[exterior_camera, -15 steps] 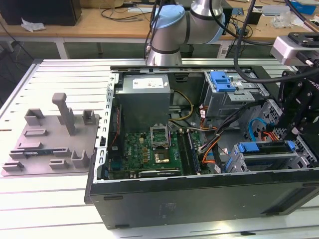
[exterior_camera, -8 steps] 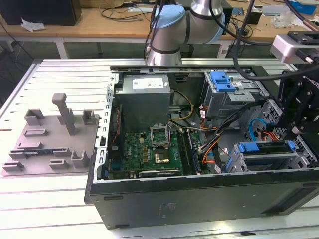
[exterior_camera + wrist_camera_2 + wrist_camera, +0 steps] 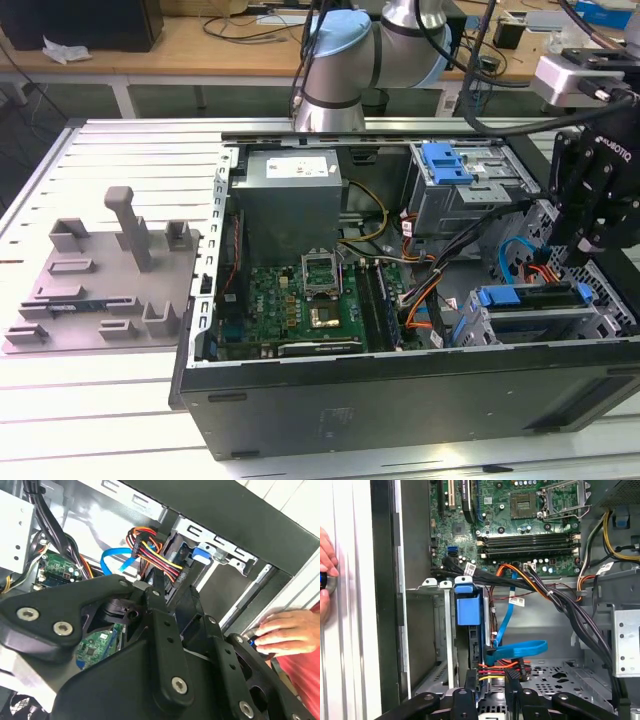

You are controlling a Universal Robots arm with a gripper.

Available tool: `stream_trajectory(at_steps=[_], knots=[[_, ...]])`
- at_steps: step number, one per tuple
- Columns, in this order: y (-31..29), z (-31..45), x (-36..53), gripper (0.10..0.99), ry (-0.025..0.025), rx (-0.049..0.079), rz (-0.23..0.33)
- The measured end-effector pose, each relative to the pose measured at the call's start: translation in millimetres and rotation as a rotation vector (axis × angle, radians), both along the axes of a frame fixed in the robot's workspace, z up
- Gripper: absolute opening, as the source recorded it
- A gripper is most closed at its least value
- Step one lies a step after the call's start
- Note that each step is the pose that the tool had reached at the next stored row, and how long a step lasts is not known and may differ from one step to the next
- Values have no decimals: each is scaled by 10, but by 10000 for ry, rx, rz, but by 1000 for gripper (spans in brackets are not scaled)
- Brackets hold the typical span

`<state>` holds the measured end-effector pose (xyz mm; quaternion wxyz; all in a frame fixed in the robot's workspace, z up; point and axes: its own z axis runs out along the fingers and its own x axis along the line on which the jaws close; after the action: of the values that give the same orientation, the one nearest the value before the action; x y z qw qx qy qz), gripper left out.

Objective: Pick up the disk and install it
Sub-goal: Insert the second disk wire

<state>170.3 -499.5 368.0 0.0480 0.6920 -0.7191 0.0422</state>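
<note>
A: Exterior view first. Where is the arm?

B: The gripper [image 3: 592, 215] hangs over the end of the open computer case [image 3: 400, 400] at the exterior view's right, above the drive cage. The case lies on its side on a slatted metal surface [image 3: 110, 400]. A grey power supply [image 3: 290, 200] and a green motherboard [image 3: 300, 300] show inside. A grey plastic fixture [image 3: 100, 275] sits on the surface at the exterior view's left, well apart from the case.

A: And the disk?

B: The disk [image 3: 530, 297] sits in the lower cage near the case wall, its blue carrier edge facing up, just below the gripper.

A: Second wrist view?

B: The black fingers [image 3: 165, 630] point into the case beside a bundle of red, yellow and orange wires [image 3: 157, 555]. The blue tab of the disk [image 3: 200, 555] shows in its metal bay. A person's hand [image 3: 290, 630] is over the slatted surface beside the case.

A: First wrist view?

B: The disk [image 3: 468, 615] stands upright in its slot, blue carrier outward. A blue flat cable [image 3: 515, 647] loops beside it. The fingers [image 3: 472, 680] stand narrowly apart, straddling the wired end of the disk; whether they clamp it cannot be told. The hand [image 3: 326, 577] is clear of the case's outer edge.
</note>
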Motion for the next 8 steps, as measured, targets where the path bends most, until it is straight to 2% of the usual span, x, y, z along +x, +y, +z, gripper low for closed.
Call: stream_trajectory(at_steps=[2,4,6,8], knots=[[45,1,0,365,22,-167,47],[95,0,0,365,33,-250,92],[168,1,1,365,51,-341,147],[212,-2,-3,365,55,-382,159]])
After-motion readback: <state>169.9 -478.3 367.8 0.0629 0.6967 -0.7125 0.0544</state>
